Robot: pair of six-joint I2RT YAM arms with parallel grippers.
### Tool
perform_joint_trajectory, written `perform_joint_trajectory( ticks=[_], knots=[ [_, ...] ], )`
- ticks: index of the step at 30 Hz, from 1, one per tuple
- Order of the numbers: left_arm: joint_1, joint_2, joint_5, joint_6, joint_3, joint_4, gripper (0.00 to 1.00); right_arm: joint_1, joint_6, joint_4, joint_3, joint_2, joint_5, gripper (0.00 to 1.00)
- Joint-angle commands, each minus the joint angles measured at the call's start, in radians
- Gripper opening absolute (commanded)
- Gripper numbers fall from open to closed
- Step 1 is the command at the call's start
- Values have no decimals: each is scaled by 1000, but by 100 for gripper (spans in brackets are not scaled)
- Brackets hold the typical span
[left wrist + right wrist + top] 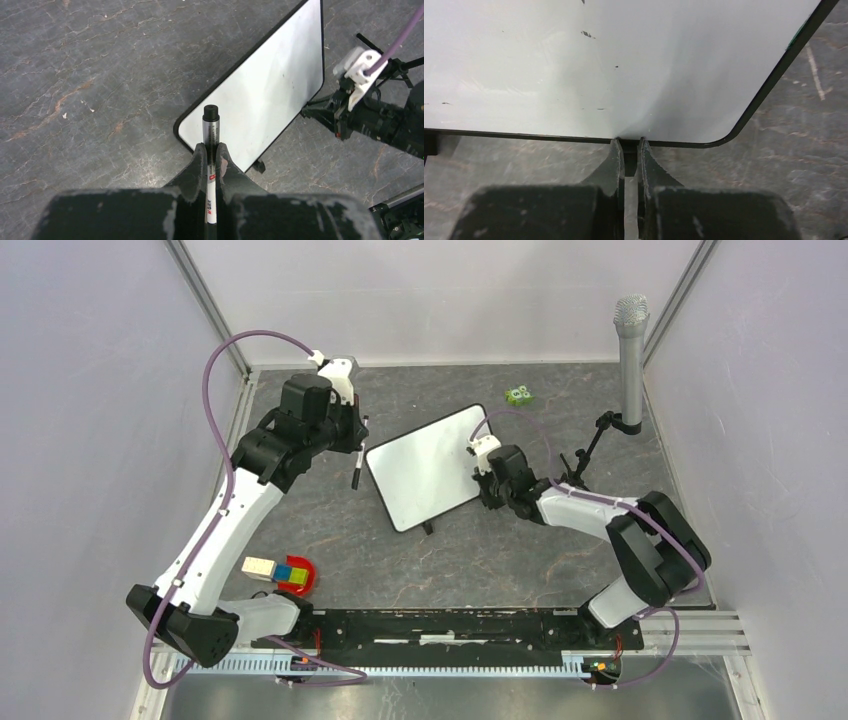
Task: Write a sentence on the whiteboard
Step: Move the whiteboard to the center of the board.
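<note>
Left arm [215, 530]: base at near-left edge of bench [450, 560], long link angled forward and up, elbow bent, wrist turned toward centre.
Left pincer [211, 147]: fingers pressed together on marker [211, 125]; barrel runs along gap between fingers, black end protruding past tips.
Right arm [590, 510]: base at near-right edge, shoulder links folded, forearm stretched left, low over bench.
Right pincer [629, 142]: fingers almost touching, clamped on black frame at edge of whiteboard [624, 65].
</note>
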Motion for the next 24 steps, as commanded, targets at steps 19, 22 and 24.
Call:
perform_joint_trajectory(
  ticks=[19,22,24],
  knots=[
    [23,38,-23,-49,76,6,2,308,192,-158,-135,-223,-1,17],
    [24,47,-19,-51,77,6,2,308,172,-182,-147,-265,-21,36],
    [24,52,-14,-50,80,6,2,308,152,-193,-158,-282,-53,47]
  ],
)
